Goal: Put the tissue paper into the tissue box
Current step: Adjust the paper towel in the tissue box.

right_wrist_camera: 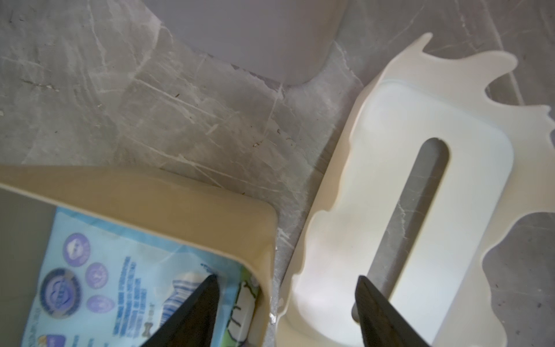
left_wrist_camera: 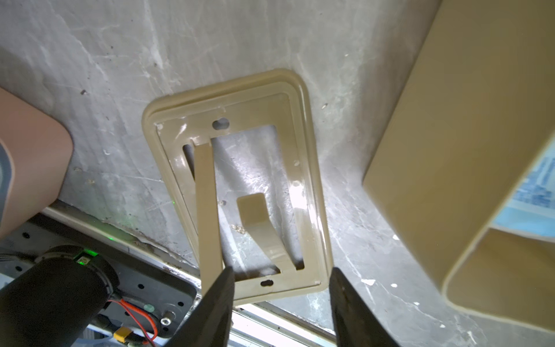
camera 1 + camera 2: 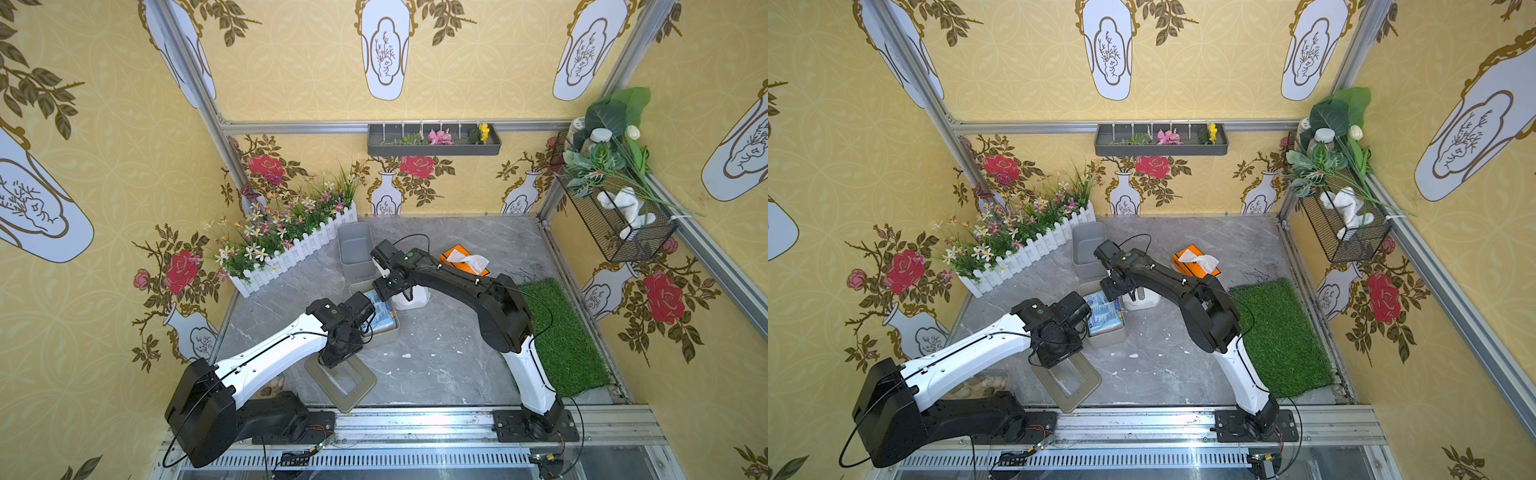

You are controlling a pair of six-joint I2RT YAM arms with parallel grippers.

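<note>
Grey marble surface (image 3: 436,365) in a booth papered in yellow florals, with the tissue pack already in its box

From the left: a fenced flower planter (image 3: 291,249) fills the far left corner. Near the front edge a beige frame (image 2: 306,168) lies flat; the left jaws hang over its end, standing apart with nothing between them, though I cannot tell whether they touch it. Mid-surface sits the open beige tissue box (image 1: 168,204), with the blue tissue pack (image 1: 120,270) lying inside it and a grey bin (image 3: 355,249) behind it toward the far edge. The right jaws are spread wide and empty, one tip over the pack and the other over the slot of the white lid (image 1: 375,180) just beside the box. Further right stands an orange tissue carton (image 3: 455,250), and a green turf mat (image 3: 561,332) lies along the right edge
</note>
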